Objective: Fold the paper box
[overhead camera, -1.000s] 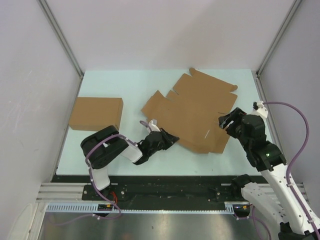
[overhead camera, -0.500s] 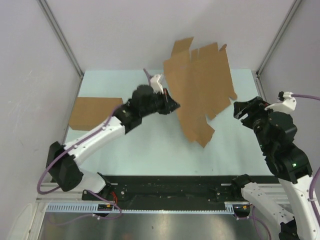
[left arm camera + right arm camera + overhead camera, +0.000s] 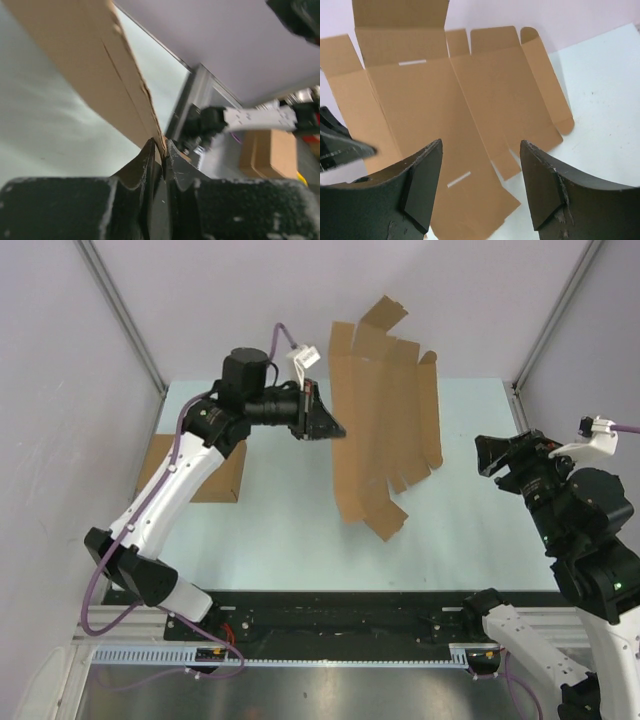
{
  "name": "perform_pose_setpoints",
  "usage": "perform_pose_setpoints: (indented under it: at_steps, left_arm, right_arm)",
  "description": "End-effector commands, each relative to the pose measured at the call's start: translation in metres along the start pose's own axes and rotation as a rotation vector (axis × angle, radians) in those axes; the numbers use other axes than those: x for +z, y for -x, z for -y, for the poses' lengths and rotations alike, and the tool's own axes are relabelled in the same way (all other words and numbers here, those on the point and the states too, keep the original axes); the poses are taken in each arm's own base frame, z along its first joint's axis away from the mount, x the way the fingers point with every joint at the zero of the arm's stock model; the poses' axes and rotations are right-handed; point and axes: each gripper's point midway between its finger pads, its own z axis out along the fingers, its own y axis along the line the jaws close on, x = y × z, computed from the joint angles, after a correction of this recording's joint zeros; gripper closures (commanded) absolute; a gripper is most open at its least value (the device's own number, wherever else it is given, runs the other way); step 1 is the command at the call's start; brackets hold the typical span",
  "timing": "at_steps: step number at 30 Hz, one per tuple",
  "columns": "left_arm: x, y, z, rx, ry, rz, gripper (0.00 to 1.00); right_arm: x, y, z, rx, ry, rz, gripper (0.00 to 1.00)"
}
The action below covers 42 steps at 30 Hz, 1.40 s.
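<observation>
The paper box (image 3: 385,420) is standing upright as a flat, unfolded sheet in the upper middle of the top view, lifted over the far part of the pale green bench (image 3: 280,530). Its flaps are pointing up toward the back wall and down toward the bench. Whether the lowest flap is touching the bench is hard to judge from this angle.

The left arm (image 3: 170,500) is reaching from the lower left up to the sheet, and the left jaws are pinching the left edge of the sheet. In the left wrist view they are standing almost closed, with only the thin cardboard (image 3: 100,65) between them.

The right arm (image 3: 585,530) is waiting at the right side of the frame, well apart from the sheet. The right jaws are standing wide open and are holding nothing. In the right wrist view they are facing the inner side of the sheet (image 3: 435,110), where two white slits are showing.

A plain brown box (image 3: 215,475) is lying at the left edge of the bench, partly hidden behind the left arm.
</observation>
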Motion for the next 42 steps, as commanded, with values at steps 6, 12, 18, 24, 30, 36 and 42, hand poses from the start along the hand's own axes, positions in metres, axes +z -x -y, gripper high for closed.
perform_pose_setpoints:
  at_steps: [6,12,18,24,30,36,42]
  left_arm:
    - [-0.026,-0.014,0.137,0.148,-0.465,-0.028,0.82]
    - [-0.064,0.017,0.191,0.251,-0.642,0.087,0.78]
    - [-0.029,0.017,0.091,0.076,-0.407,0.071,0.75]
    - [0.022,0.001,-0.084,-0.263,-0.024,0.036,0.81]
    - [0.033,0.041,-0.201,-0.394,0.207,0.161,0.71]
    - [-0.034,0.107,-0.232,-0.359,0.392,0.45,0.6]
    - [-0.112,0.118,-0.204,-0.281,0.65,0.708,0.01]
  right_arm:
    - [-0.016,0.034,-0.009,-0.059,0.026,0.068,0.32]
    - [-0.02,0.042,-0.011,-0.052,0.026,0.086,0.32]
    - [-0.017,0.037,-0.006,-0.063,-0.001,0.065,0.32]
    - [-0.01,0.028,0.004,-0.104,-0.045,0.04,0.32]
    - [0.007,0.011,0.015,-0.165,-0.1,-0.01,0.32]
    - [0.049,-0.039,0.024,-0.2,-0.137,-0.14,0.31]
    - [0.085,-0.081,0.028,-0.196,-0.134,-0.209,0.3]
